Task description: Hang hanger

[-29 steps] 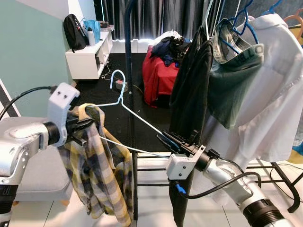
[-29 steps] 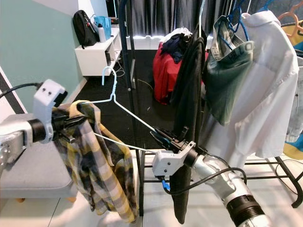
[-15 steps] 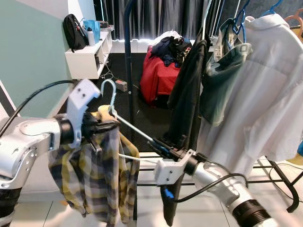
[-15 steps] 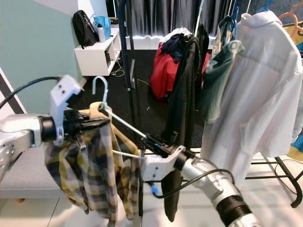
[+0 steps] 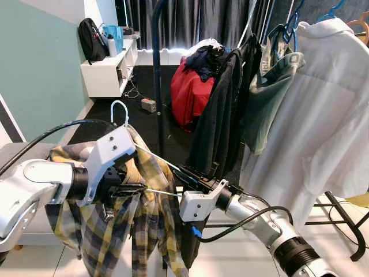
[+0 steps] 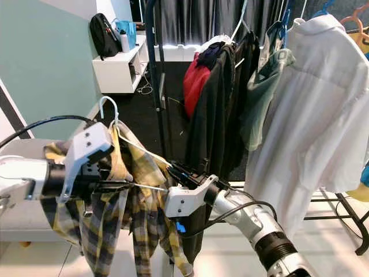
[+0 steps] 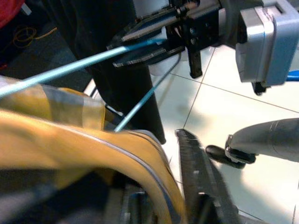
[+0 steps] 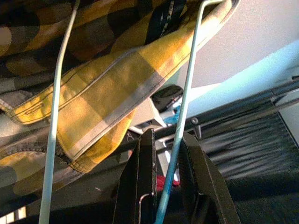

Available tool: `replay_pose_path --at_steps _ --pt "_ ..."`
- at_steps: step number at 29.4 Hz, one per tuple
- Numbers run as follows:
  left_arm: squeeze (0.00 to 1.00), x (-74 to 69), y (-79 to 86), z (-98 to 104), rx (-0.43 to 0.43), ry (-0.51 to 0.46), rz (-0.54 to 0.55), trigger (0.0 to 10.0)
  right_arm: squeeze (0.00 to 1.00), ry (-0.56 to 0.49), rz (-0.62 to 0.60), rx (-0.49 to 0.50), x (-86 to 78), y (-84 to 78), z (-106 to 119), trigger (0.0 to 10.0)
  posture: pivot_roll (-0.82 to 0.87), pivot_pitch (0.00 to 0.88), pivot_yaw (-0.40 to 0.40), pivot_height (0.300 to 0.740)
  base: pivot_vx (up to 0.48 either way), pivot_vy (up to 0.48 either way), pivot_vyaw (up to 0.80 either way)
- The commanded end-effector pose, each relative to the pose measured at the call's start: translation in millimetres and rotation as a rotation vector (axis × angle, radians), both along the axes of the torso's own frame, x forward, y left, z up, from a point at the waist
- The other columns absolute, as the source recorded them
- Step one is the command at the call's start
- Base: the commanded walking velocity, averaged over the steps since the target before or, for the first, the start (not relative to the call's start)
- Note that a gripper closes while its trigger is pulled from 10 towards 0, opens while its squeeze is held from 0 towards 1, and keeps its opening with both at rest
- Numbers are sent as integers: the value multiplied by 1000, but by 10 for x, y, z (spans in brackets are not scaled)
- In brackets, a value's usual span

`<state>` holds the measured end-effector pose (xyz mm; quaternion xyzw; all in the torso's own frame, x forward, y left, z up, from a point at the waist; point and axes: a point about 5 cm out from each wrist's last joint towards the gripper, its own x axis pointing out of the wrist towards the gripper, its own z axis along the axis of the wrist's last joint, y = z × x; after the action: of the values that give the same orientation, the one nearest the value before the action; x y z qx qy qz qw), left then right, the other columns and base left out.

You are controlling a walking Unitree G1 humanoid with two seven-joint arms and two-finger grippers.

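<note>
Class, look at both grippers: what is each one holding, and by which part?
The right gripper pinches the light blue wire hanger at one end of its wire frame. The left gripper grips the plaid shirt draped on the hanger, near its other end.

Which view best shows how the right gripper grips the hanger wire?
The right wrist view: the right gripper has the light blue hanger wire running between its two black fingers. The eye views show the hook and wire from afar; the left wrist view shows those fingers closed around it.
</note>
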<state>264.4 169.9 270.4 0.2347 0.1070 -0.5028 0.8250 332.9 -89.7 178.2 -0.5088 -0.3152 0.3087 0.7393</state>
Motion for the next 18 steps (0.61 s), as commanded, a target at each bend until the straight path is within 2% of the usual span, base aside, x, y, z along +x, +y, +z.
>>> replay_pose_path --at_steps 1,8,9,12,14,17,18 --pt "1000 -52 -68 -21 15 21 -48 10000 0 -62 -12 78 36 9 174 10000 67 80 14 740 0 0 0" --pt "1000 -39 -82 -45 31 -3 -48 10000 0 -81 -13 99 43 4 218 10000 66 84 12 740 0 0 0" --pt "0 -51 -92 -61 36 -1 -57 10000 0 -90 -11 109 43 3 235 10000 66 83 12 740 0 0 0" --pt "0 -82 -86 -98 52 9 -60 10000 0 -104 -4 120 40 4 257 10000 67 82 11 740 0 0 0" --pt "0 -66 44 -93 77 12 -16 10000 0 -115 0 126 44 -1 279 10000 66 83 7 740 0 0 0" --pt "0 -55 105 -82 87 12 5 10000 0 -117 -1 126 48 -4 285 10000 66 85 7 740 0 0 0" --pt "1000 -50 216 -57 103 17 42 10000 0 -120 -1 125 54 -8 293 10000 66 85 6 740 0 0 0"
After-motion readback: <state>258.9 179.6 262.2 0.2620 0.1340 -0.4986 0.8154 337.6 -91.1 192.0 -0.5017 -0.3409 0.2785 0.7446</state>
